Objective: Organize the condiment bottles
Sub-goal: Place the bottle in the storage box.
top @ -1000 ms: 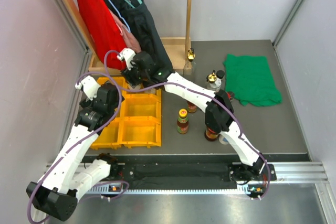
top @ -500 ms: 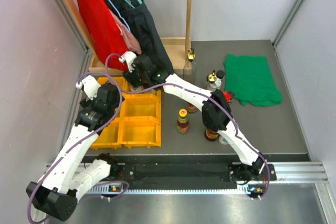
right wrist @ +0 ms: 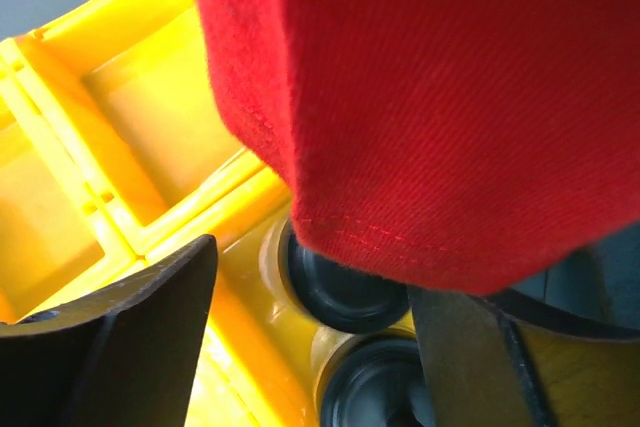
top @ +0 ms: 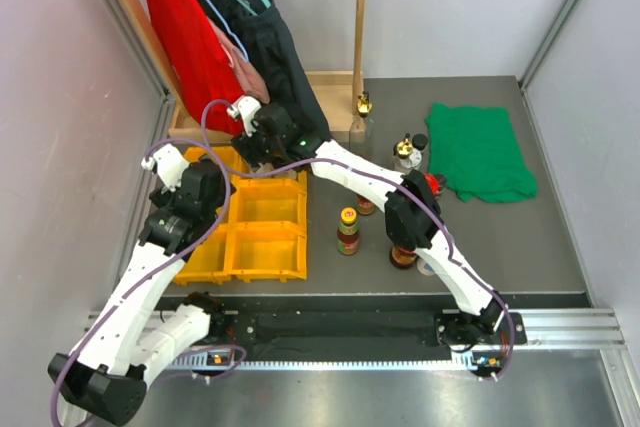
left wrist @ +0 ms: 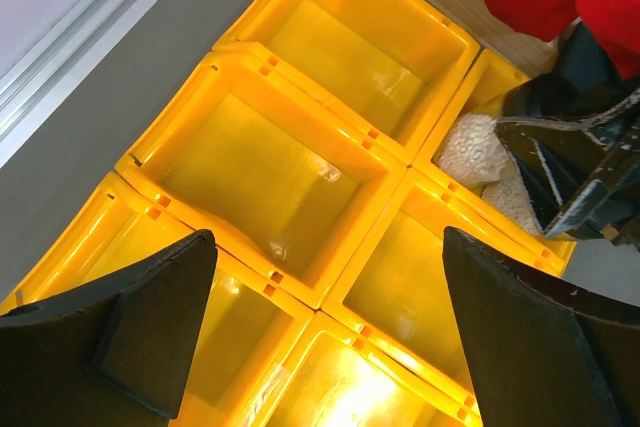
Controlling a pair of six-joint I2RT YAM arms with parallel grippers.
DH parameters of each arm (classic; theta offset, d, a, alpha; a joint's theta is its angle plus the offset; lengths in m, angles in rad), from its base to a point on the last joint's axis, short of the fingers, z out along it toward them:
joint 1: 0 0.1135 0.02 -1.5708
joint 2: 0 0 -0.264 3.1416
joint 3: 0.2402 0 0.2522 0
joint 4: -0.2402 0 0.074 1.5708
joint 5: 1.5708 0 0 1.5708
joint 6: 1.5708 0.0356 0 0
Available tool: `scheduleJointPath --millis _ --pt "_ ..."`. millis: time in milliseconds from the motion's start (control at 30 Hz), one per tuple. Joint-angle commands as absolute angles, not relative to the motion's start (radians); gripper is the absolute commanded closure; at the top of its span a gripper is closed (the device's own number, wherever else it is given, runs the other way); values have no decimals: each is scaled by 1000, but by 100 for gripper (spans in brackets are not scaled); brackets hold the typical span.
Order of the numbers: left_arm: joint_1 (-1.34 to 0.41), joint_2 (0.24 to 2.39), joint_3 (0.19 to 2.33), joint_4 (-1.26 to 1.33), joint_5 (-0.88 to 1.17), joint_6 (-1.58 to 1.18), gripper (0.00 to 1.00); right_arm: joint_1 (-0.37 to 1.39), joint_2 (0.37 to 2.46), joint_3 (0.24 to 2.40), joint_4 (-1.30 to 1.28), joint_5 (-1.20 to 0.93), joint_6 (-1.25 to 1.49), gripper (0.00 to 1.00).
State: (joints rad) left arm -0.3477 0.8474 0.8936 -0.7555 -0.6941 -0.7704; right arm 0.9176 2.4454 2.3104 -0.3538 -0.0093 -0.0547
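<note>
My right gripper (top: pixel 262 143) reaches far left over the back right compartment of the yellow tray (top: pixel 268 209). In the right wrist view it (right wrist: pixel 300 347) is open above two black-capped jars (right wrist: pixel 345 282) (right wrist: pixel 400 392) standing in that compartment. My left gripper (top: pixel 192 189) is open and empty over the tray's left compartments (left wrist: pixel 330 337). On the table stand a yellow-capped sauce bottle (top: pixel 348 230), another bottle (top: pixel 403 255) partly behind my right arm, two gold-topped bottles (top: pixel 362 112) (top: pixel 404 153) and a red-lidded jar (top: pixel 432 183).
Red cloth (right wrist: pixel 450 97) hangs into the right wrist view and hides part of the compartment. Hanging clothes (top: pixel 190 37) and a wooden rack (top: pixel 358 37) stand behind the tray. A green cloth (top: pixel 480 152) lies at the back right. The left wrist view shows my right gripper (left wrist: pixel 575 172) over a pale grainy jar (left wrist: pixel 470 147).
My right arm's elbow has shifted a little left, uncovering the red-lidded jar. Its gripper stays over the back compartment. The left arm has barely moved.
</note>
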Motion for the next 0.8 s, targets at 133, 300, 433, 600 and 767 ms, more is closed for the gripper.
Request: scheduleJointPath --millis 133,300,433,600,767 --pt "-344 804 899 -707 -669 -732 1 908 2384 2295 -302 -17 -45 23" --pt "-345 793 899 -683 -618 -671 1 910 2323 2281 -302 -17 -31 21" --pt "-345 767 893 -647 -560 -615 1 910 2272 2273 -290 -21 -20 16" --pt "-345 706 877 -571 -413 -528 1 911 2209 2272 -319 -40 -15 13" --pt "-345 614 853 -494 -250 -448 1 923 2057 2142 -347 -55 -29 11"
